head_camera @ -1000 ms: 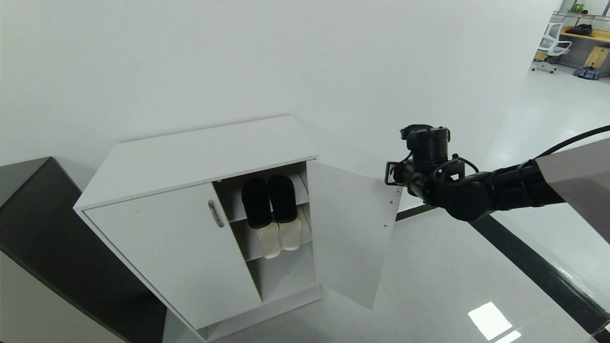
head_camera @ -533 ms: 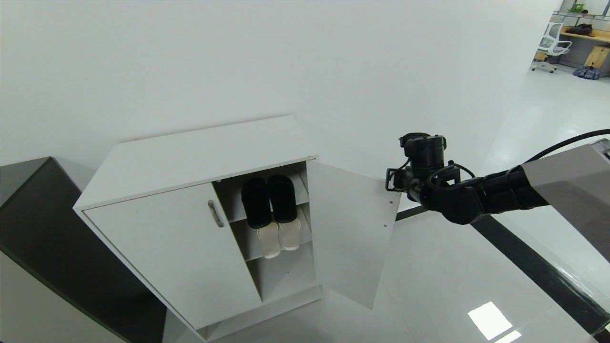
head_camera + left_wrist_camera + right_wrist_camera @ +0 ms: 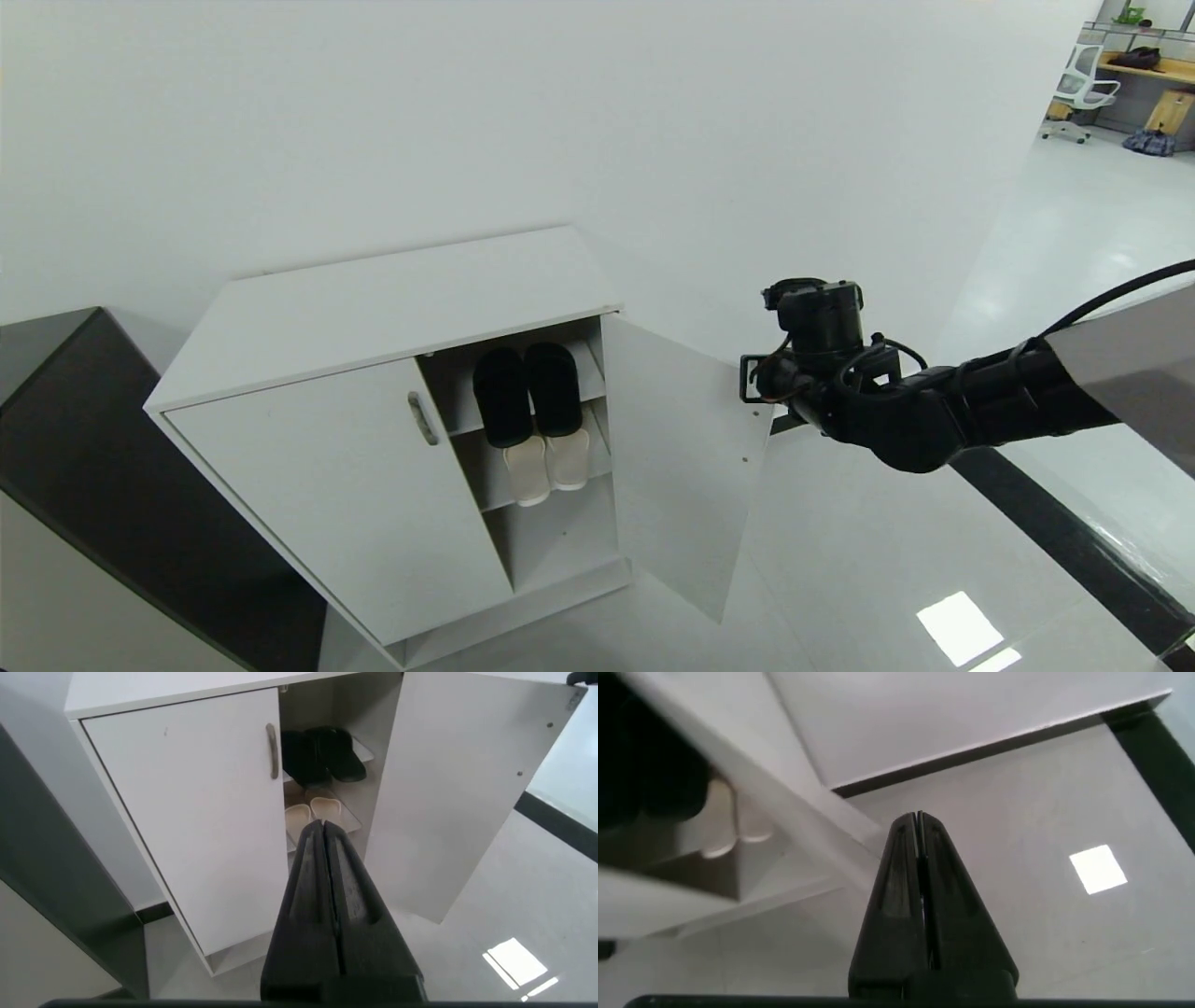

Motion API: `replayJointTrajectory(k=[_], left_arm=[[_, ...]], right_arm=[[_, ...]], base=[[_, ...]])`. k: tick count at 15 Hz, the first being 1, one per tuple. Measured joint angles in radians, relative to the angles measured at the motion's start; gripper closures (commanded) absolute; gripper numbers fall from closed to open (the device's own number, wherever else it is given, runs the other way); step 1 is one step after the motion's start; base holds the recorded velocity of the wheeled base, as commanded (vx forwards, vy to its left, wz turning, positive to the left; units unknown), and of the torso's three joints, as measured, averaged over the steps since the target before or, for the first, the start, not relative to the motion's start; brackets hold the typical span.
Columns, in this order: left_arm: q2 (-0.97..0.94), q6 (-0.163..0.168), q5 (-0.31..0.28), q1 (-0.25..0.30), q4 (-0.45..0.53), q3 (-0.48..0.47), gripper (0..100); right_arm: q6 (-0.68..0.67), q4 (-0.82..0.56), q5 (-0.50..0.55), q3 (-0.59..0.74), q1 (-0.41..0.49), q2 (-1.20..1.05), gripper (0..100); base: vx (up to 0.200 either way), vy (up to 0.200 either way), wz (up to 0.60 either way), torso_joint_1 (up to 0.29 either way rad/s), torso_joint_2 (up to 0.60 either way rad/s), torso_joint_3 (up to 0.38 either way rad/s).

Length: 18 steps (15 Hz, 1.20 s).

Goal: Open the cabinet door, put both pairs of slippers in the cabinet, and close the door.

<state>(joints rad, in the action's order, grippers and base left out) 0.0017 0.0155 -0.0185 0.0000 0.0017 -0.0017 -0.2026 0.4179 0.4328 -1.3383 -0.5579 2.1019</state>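
The white cabinet (image 3: 373, 308) stands against the wall with its left door (image 3: 345, 504) shut and its right door (image 3: 686, 457) swung open. A black pair of slippers (image 3: 527, 392) lies on the upper shelf and a white pair (image 3: 546, 467) on the shelf below. My right gripper (image 3: 758, 381) is at the open door's outer top edge; in the right wrist view it (image 3: 918, 821) is shut, empty, tips against the door edge (image 3: 785, 793). My left gripper (image 3: 323, 826) is shut and empty, held back from the cabinet front, with both pairs (image 3: 327, 751) (image 3: 313, 812) beyond it.
A dark low unit (image 3: 84, 448) stands to the cabinet's left. A black floor strip (image 3: 1055, 532) runs along the right. Glossy open floor lies in front and to the right. The left door's handle (image 3: 422, 417) is beside the opening.
My right arm has moved left and down to the open door's outer edge. The door has swung a little toward the cabinet. The slippers have not moved.
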Motion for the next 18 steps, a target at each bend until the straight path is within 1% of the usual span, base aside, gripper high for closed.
replayJointTrajectory(k=[3,6,11,13,15,18], left_arm=[[0.000,0.000,0.000,0.000,0.000,0.000,100],[0.000,0.000,0.000,0.000,0.000,0.000,100],[0.000,0.000,0.000,0.000,0.000,0.000,100],[0.000,0.000,0.000,0.000,0.000,0.000,100],[0.000,0.000,0.000,0.000,0.000,0.000,100],[0.000,0.000,0.000,0.000,0.000,0.000,100]], right_arm=[[-0.002,0.003,-0.001,0.089,-0.094,-0.079,100],[-0.002,0.003,-0.022,0.143,-0.147,-0.135,100],[-0.006,0.009,-0.030,0.140,-0.122,-0.105,100],[-0.004,0.048,-0.029,0.137,-0.119,-0.066,100],[-0.003,0.054,-0.030,0.139,-0.135,-0.043,100],[-0.006,0.055,-0.034,0.150,-0.184,-0.031,100]], base=[[0.000,0.000,0.00,0.000,0.00,0.000],[0.000,0.000,0.00,0.000,0.00,0.000],[0.000,0.000,0.00,0.000,0.00,0.000],[0.000,0.000,0.00,0.000,0.00,0.000],[0.000,0.000,0.00,0.000,0.00,0.000],[0.000,0.000,0.00,0.000,0.00,0.000]])
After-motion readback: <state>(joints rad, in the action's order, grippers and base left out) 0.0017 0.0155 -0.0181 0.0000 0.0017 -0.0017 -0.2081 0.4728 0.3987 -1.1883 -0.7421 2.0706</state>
